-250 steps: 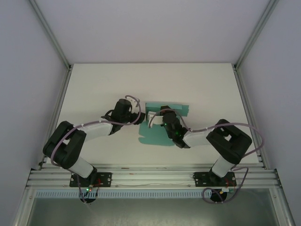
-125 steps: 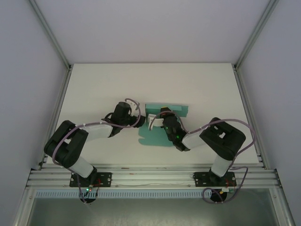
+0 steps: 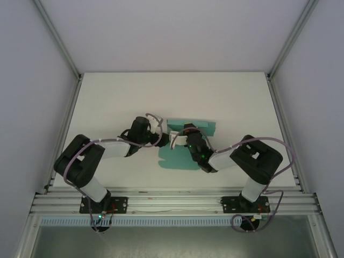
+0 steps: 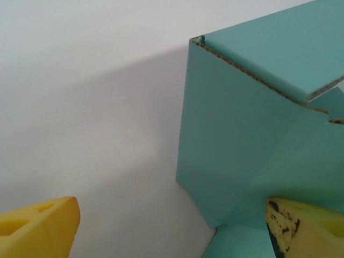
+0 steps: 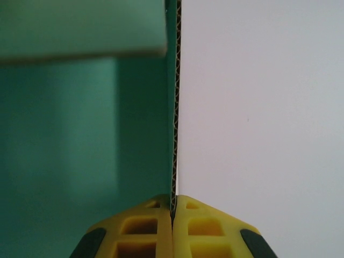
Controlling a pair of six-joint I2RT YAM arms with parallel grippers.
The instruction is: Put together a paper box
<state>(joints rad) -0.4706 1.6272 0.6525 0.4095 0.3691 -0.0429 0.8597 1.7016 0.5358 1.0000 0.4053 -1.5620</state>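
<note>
Lying mid-counter [image 3: 107, 97], the paper box [image 3: 174, 158] is half folded, with some panels raised. The right end effector [image 5: 173, 207] is clamped on one upright panel's edge, probably to keep it vertical. The left end effector [image 4: 172, 209] is spread wide at the neighbouring flap, gripping nothing.

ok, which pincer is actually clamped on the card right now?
The right pincer: its yellow fingers are pressed shut on the corrugated edge of a paper box panel. The left pincer stands wide open beside the box, clamping nothing.
</note>
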